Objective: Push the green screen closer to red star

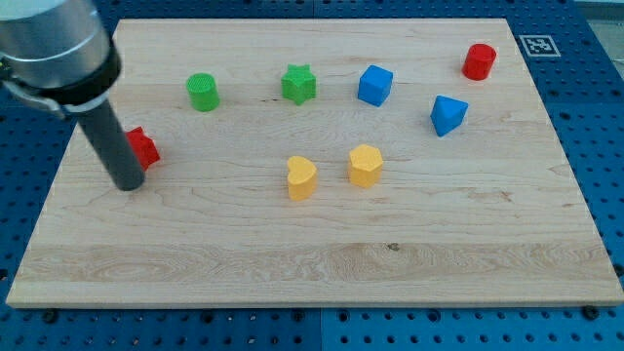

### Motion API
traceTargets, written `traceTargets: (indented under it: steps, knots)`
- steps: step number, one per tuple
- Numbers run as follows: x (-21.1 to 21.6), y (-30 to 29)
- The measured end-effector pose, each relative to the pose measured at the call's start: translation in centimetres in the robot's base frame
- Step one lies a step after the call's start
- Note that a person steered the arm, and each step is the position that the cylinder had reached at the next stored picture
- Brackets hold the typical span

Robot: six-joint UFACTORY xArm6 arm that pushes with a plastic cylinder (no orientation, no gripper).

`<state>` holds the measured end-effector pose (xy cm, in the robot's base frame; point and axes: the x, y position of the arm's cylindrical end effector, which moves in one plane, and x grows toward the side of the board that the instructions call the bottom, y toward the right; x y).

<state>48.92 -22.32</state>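
The green round block (203,92) stands at the view's upper left. The red star (142,147) lies at the left edge of the board, below and left of the green round block, partly hidden by my rod. My tip (128,182) rests on the board just below and left of the red star, touching or nearly touching it. A green star (299,84) sits at the top middle, right of the green round block.
A blue cube (374,85) and a blue block (448,114) lie at the upper right, a red cylinder (479,60) at the top right. A yellow heart-like block (301,177) and a yellow hexagon (365,166) sit mid-board. The wooden board (312,273) rests on a blue pegboard.
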Motion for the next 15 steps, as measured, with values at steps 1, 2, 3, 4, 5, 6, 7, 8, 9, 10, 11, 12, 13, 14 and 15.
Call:
traceTargets:
  steps: [1, 2, 3, 4, 5, 6, 7, 8, 9, 10, 11, 12, 13, 14, 15]
  knots:
    - [-0.4, -0.9]
    - [0.9, 2.6]
    - [2.6, 7.8]
    - [0.0, 9.5]
    - [-4.3, 9.5]
    - [-8.7, 10.3]
    - [-11.8, 10.4]
    - [-14.3, 9.9]
    - [-15.7, 11.2]
    - [-18.1, 10.6]
    - [-17.5, 6.8]
    - [-13.4, 4.8]
    - [-12.1, 4.6]
    - [-13.3, 6.6]
    - [-10.8, 9.3]
